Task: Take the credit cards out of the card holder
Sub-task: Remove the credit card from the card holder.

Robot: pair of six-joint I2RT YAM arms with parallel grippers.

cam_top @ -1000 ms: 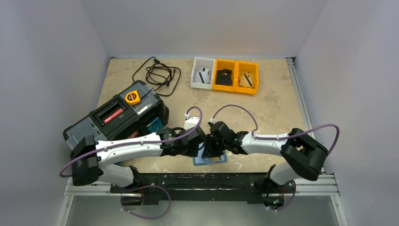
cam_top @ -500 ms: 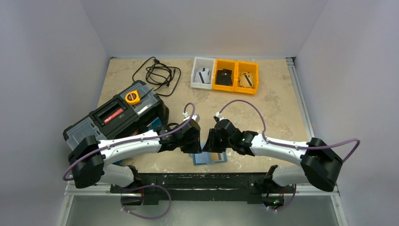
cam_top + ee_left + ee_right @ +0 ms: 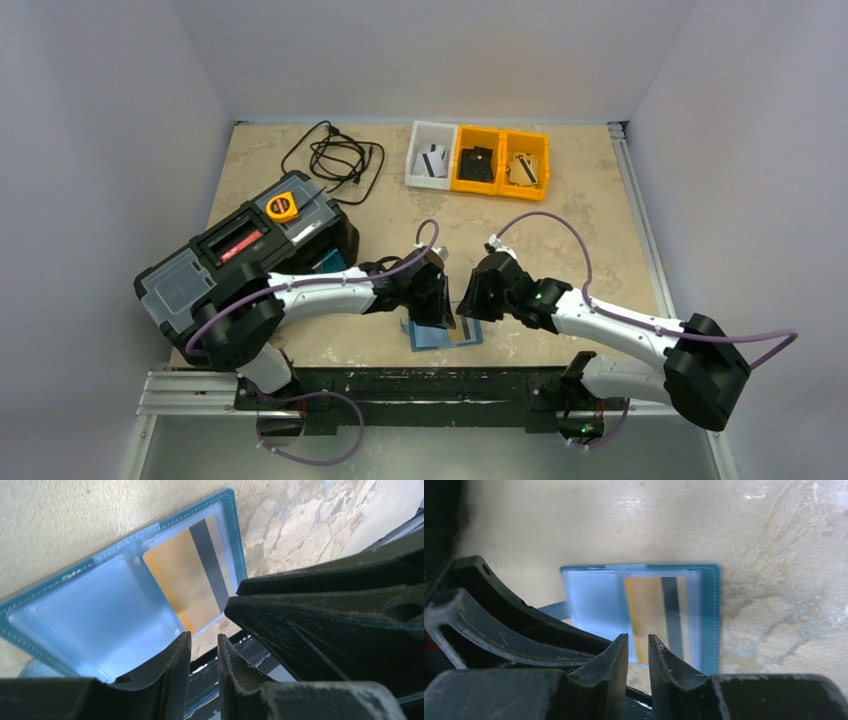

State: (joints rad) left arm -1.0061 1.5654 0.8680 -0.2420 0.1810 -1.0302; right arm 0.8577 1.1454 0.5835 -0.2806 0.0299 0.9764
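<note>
Both arms crowd in over the card holder (image 3: pixel 432 338), which lies open and flat on the table (image 3: pixel 774 530) with its clear pockets facing up. One credit card (image 3: pixel 649 615) shows, tan with a dark stripe, tucked in the panel on the right arm's side of the holder. The other panel looks empty.

The left gripper (image 3: pixel 204 652) hangs by the holder's near edge, jaws a narrow slit apart with nothing between them. The right gripper (image 3: pixel 638 652) is the same story: fingers almost together, gripping nothing, poised over the far edge of the card's panel.

Here's what matters. The card's long axis, marked by that stripe, runs from the holder's far edge to its near edge, pointing straight at the right jaws in the wrist view. So the right gripper looks nearer to the card, and the left looks better placed over the empty panel to pin the holder down. Which end of the pocket is open, I can't tell through the plastic, nor whether either gripper touches the holder.
</note>
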